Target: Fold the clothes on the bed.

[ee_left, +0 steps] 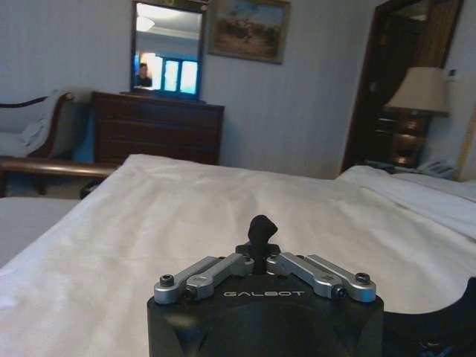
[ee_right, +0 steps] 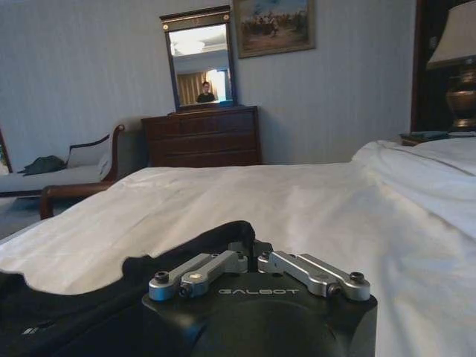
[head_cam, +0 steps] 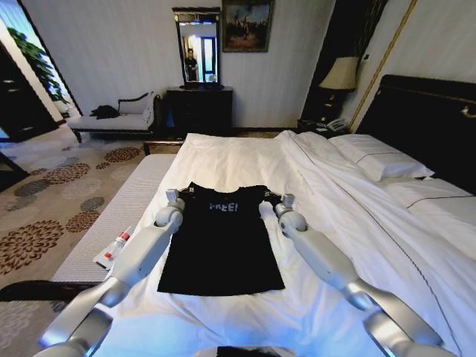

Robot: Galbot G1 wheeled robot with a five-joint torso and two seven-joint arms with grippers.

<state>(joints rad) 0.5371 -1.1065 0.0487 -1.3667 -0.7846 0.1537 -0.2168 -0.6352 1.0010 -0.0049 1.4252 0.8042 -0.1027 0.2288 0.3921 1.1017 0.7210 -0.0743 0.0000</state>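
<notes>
My two arms (head_cam: 141, 256) are smooth silver-white tubes with rounded joint housings — bulkier toward the shoulders. Each wrist ends in a black round housing (ee_left: 264, 323) with "GALBOT" in pale letters. On top sit paired silver linkage bars (ee_right: 197, 274), fanning to ten and two o'clock, pinned with dark screws — black finger stubs between.

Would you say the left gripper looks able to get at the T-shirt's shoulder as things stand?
Probably yes: the left gripper already sits at the black T-shirt's top corner on the bed, with nothing lying between them.
</notes>
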